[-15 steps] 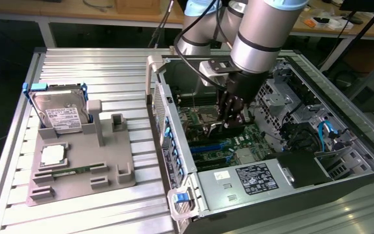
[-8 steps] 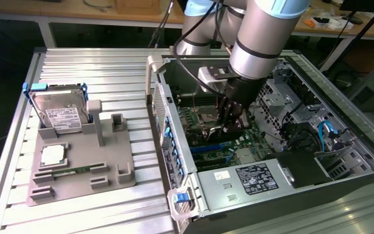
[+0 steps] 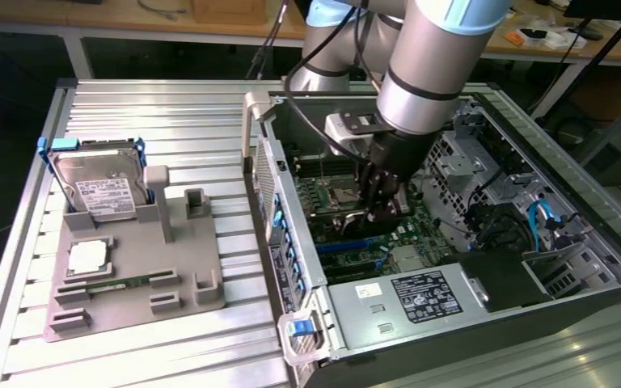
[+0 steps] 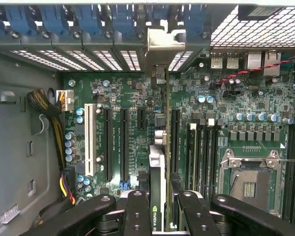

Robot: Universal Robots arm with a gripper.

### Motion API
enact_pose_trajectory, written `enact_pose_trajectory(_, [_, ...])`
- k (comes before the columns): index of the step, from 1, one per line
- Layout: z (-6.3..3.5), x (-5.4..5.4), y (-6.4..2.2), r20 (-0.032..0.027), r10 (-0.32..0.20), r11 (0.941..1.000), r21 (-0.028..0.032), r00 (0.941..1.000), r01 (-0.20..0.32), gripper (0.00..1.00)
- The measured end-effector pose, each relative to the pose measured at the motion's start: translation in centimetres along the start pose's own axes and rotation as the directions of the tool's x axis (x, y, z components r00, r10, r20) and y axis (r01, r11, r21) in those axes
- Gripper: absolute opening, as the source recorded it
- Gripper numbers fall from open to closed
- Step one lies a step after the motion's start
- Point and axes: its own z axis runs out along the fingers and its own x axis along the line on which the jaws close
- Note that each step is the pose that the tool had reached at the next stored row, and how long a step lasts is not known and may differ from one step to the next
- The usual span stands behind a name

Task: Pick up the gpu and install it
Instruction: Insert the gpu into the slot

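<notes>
Hand (image 3: 381,213) down, apparently around gpu (image 4: 156,196)

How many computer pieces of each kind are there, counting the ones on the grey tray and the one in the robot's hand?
Boxy silver hard drive with white label: 1
Square silver chip: 1
Narrow green memory stick: 1
Thin gpu card with silver metal end bracket, gripped in the hand: 1
Total: 4
</notes>
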Motion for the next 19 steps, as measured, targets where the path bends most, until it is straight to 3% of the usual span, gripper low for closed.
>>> enact_pose_trajectory(19, [0.82, 0.0, 1.09, 0.0, 0.0, 1.0, 0.0001, 1.0, 0.0, 0.27])
